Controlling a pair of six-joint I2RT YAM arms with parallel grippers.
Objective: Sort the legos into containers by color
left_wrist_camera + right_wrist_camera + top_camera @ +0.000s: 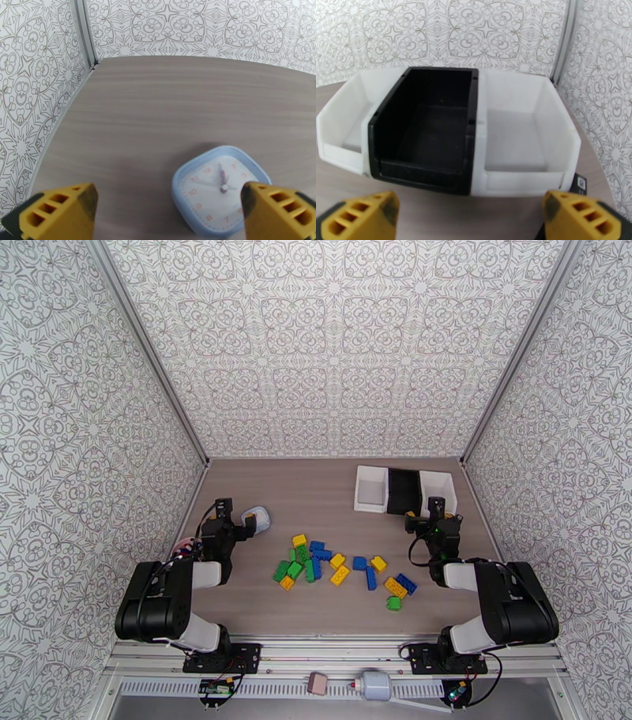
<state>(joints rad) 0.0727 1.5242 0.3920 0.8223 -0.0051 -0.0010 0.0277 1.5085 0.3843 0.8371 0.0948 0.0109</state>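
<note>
Here the legos (340, 565) lie in a left-to-right band across the counter (316, 500). The containers (434, 130) sit far right, long axes running front to back. Left claw (168, 197) and right claw (471, 205) gape wide, empty.

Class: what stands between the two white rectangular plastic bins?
A black rectangular plastic bin, flanked by the left white bin and right white bin; right wrist view.

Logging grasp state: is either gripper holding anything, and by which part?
Nothing is held. The left gripper is open near the clock; the right gripper is open facing the black bin.
</note>
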